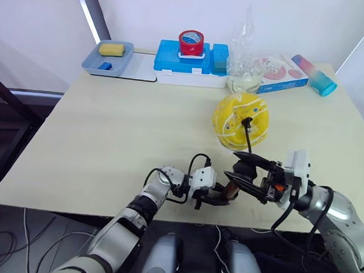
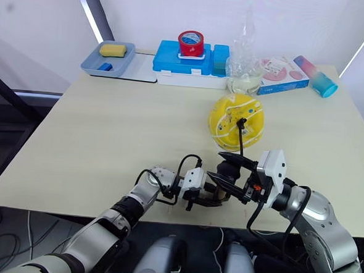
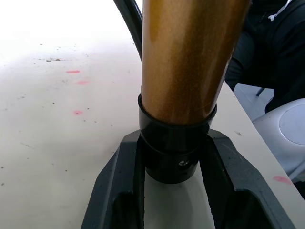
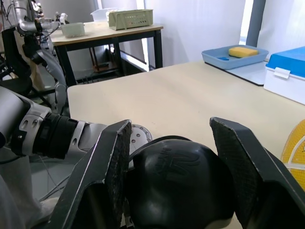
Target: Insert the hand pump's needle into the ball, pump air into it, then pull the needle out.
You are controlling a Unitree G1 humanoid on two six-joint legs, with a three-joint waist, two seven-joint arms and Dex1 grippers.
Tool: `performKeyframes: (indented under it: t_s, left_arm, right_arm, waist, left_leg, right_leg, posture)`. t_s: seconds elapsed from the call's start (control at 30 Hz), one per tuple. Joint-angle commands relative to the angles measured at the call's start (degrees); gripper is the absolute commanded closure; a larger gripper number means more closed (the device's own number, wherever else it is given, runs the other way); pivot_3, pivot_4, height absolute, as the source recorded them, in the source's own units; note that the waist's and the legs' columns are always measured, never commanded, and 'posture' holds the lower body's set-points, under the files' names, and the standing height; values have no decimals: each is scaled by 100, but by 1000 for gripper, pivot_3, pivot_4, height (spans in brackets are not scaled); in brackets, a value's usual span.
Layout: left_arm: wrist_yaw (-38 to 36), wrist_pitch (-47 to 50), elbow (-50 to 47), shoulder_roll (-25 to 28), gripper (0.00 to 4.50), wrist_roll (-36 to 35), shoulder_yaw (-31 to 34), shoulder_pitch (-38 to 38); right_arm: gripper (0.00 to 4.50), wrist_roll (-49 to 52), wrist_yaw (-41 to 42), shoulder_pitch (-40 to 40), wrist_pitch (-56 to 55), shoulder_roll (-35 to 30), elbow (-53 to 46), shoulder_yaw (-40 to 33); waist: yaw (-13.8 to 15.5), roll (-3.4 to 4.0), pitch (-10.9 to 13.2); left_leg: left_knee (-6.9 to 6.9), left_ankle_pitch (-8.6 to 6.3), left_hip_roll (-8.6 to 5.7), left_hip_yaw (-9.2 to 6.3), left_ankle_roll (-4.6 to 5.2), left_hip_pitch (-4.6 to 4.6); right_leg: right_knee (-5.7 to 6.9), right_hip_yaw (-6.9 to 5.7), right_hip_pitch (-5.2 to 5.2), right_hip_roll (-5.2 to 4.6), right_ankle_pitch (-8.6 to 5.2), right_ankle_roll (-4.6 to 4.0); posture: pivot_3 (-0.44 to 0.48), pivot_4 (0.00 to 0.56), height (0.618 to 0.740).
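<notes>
Tabletop (image 1: 108, 138), pale beige and lightly scuffed, is stretching away from both grippers toward a white wall, where a blue-grey tray (image 1: 108, 58) with a yellow sponge (image 1: 111, 48), a blue case (image 1: 183, 59) topped by a red tape roll (image 1: 191, 42), a crumpled clear bag (image 1: 245, 66) and a capped tube (image 1: 314, 75) are lining the far edge; in the right wrist view a second table (image 4: 107, 31) carrying a slatted basket (image 4: 131, 19) is standing farther back in the room. The left gripper (image 1: 213, 196) is closing its fingers (image 3: 119, 181) around the black base end of the hand pump (image 3: 183, 62), the pads pressing on the collar from both sides while the copper-brown cylinder is rising out between them. The right gripper (image 1: 244, 172) is holding its fingers (image 4: 114, 162) spread moderately, straddling the pump's rounded black handle, which is gripped between the pads. Beyond the right fingertips, the ball (image 1: 241, 120) is resting on the table, and the thin black hose (image 1: 250, 137) is running up from the pump to the needle (image 1: 246, 122), which is sitting at the ball's surface.
</notes>
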Motion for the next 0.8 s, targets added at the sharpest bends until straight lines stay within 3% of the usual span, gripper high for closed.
performKeyframes:
  t_s: [0.03,0.5,0.8]
  left_arm:
    - [-115,-93,99,-127,3390,5,23,-141]
    - [-210,-302,1210,-439,3390,563,-118,-563]
    - [-231,-413,1514,-355,3390,653,-64,-443]
  right_arm:
    - [2349,121,44,-17,-93,-72,-204,-235]
    - [2349,119,12,90,-80,-107,-270,-290]
    - [2349,665,-220,-15,207,-323,-676,-763]
  waist:
    - [3,0,0]
    - [-9,-3,-2]
    - [-2,-7,-5]
  left_leg:
    - [0,0,0,0,0,0]
    - [2,0,-4,-1,0,1]
    - [14,0,1,-4,1,3]
  right_leg:
    - [0,0,0,0,0,0]
    - [4,-1,0,1,0,0]
    - [7,-1,6,-3,0,0]
  posture:
    - [0,150,737]
    - [0,150,737]
    - [0,150,737]
